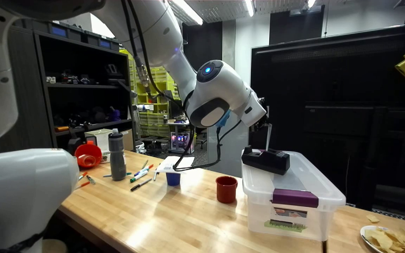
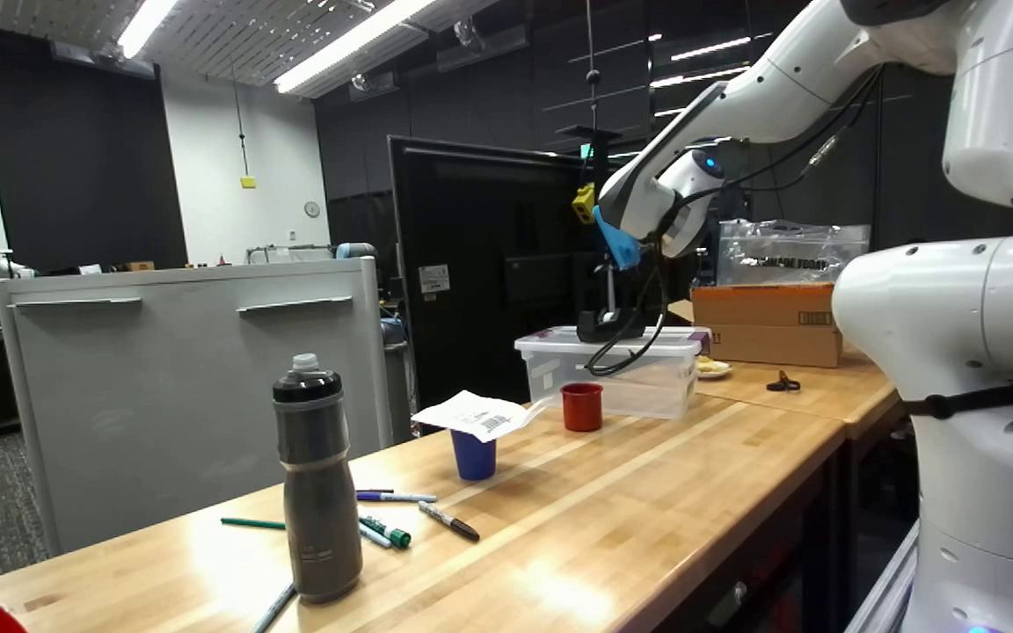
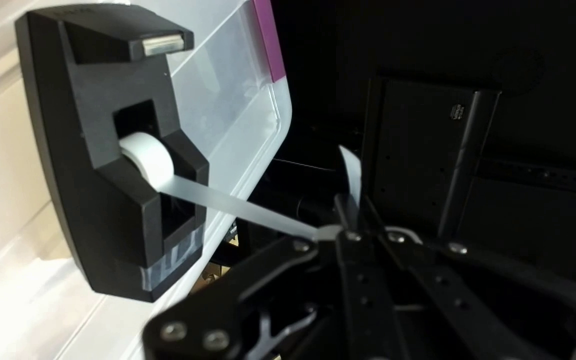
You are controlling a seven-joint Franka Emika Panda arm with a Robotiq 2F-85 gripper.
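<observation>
Wrist view — gripper (image 3: 353,212) pinched closed on tape strip (image 3: 238,208), strip stretched straight from dispenser (image 3: 103,145)

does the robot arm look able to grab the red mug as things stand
Probably not: the pincer is shut on a tape strip, though nothing visibly covers the red mug.
</observation>
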